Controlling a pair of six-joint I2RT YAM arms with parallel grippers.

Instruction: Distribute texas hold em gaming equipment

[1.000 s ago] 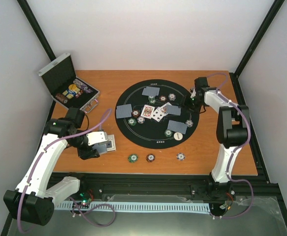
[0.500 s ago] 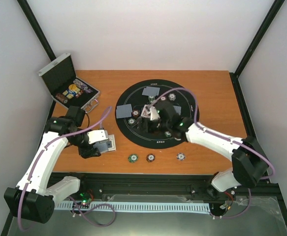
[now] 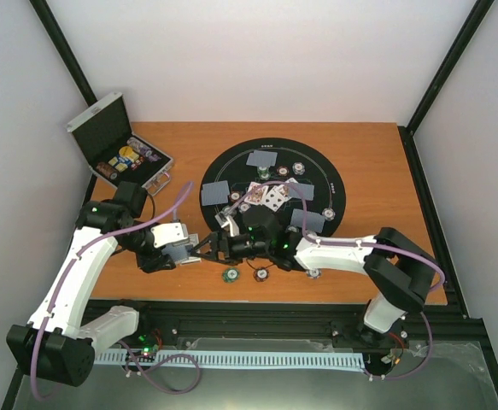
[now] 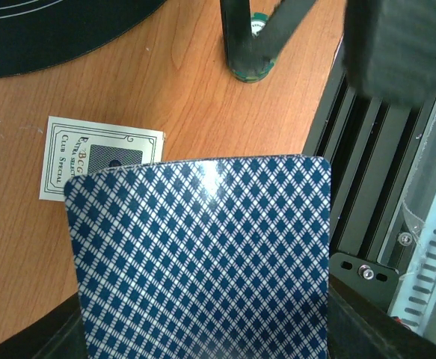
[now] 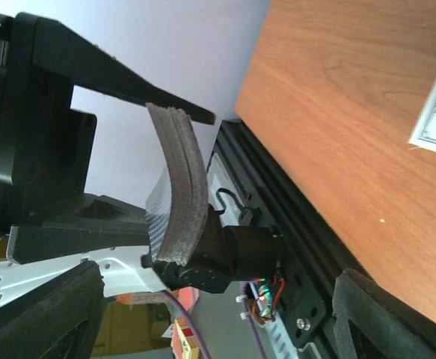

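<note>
So, partway through, I'd say. Dealt so far: face-down blue-grey-backed cards (image 3: pixel 261 159) sit at seats around the round black mat (image 3: pixel 231 162). Face-up cards (image 3: pixel 267 196) lie in its middle, with small round poker chips (image 3: pixel 299 168) dotted between. A green chip (image 3: pixel 230 274), a brown-red chip (image 3: pixel 260 274) and a purple-white chip (image 3: pixel 314 273) lie on bare wood just beside the right forearm. Left to do, my guess: the held deck, plus whatever's in the open silver metal case (image 3: pixel 99 128), well behind the left gripper (image 3: pixel 178 245).

The left gripper is clamped on the deck of blue diamond-backed playing cards (image 4: pixel 203 254), held above the wood. The right gripper (image 3: pixel 201 249) is spread wide and empty, tips right at that deck — reads like a card pull or handover step.

What each view adds:
- **Top:** gives the whole layout, but the deck is only a sliver there.
- **Left wrist:** shows the deck's back full-on and a white-bordered printed card (image 4: pixel 102 161) flat on the wood beneath it, which the overhead mostly hides. It also shows the right fingers (image 4: pixel 236 37) with the green chip just behind them.
- **Right wrist:** shows the deck edge-on — a thick, bowed stack pinched between the left jaws, with its own pads (image 5: pixel 45 314) far apart on either side.

Can't tell from any view whether the right tips touch the deck.
</note>
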